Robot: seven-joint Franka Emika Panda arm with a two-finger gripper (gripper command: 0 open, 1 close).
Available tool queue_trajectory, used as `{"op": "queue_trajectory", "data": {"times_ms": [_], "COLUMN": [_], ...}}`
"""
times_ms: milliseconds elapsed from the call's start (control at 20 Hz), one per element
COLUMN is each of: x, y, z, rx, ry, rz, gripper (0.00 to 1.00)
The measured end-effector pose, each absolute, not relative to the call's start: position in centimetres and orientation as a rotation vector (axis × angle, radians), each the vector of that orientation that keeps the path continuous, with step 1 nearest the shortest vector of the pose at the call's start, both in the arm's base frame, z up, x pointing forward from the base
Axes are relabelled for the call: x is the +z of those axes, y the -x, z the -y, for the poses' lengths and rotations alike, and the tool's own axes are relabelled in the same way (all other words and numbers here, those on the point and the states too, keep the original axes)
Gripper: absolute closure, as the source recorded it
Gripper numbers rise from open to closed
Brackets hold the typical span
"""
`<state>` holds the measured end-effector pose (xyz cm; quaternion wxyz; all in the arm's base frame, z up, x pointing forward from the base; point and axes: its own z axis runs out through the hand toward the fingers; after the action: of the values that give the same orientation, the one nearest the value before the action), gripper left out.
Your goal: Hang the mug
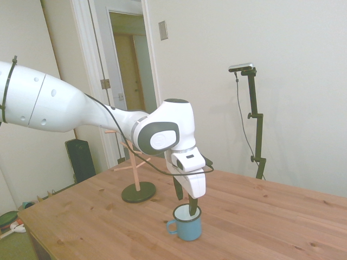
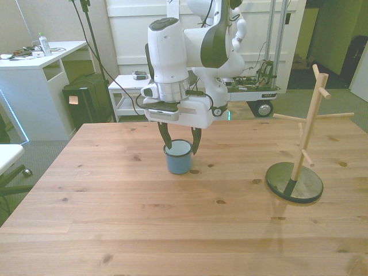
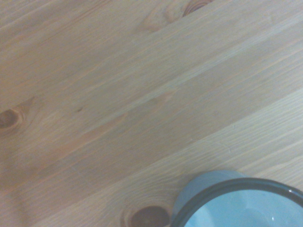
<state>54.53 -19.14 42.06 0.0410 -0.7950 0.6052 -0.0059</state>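
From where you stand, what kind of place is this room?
Probably a robotics lab in an office-like room: a white robot arm at a wooden table, a wheeled equipment cart with cables, a white desk.

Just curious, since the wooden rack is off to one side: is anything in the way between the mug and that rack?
Nothing visible. The mug stands upright on the table, with the open hand straddling its rim. Between it and the rack, toward the front view's right, there is only bare wood.
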Motion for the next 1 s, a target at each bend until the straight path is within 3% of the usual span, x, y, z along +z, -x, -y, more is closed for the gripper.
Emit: {"op": "queue_trajectory", "data": {"times_ms": [300,1000], "x": [40.2,39.7], "y": [-55.1,-55.2], "z": [19.4,19.8], "rx": [0.002,0.003], "ry": [2.438,2.434], "rz": [-1.865,-1.872], "gripper": [1.0,1.0]}}
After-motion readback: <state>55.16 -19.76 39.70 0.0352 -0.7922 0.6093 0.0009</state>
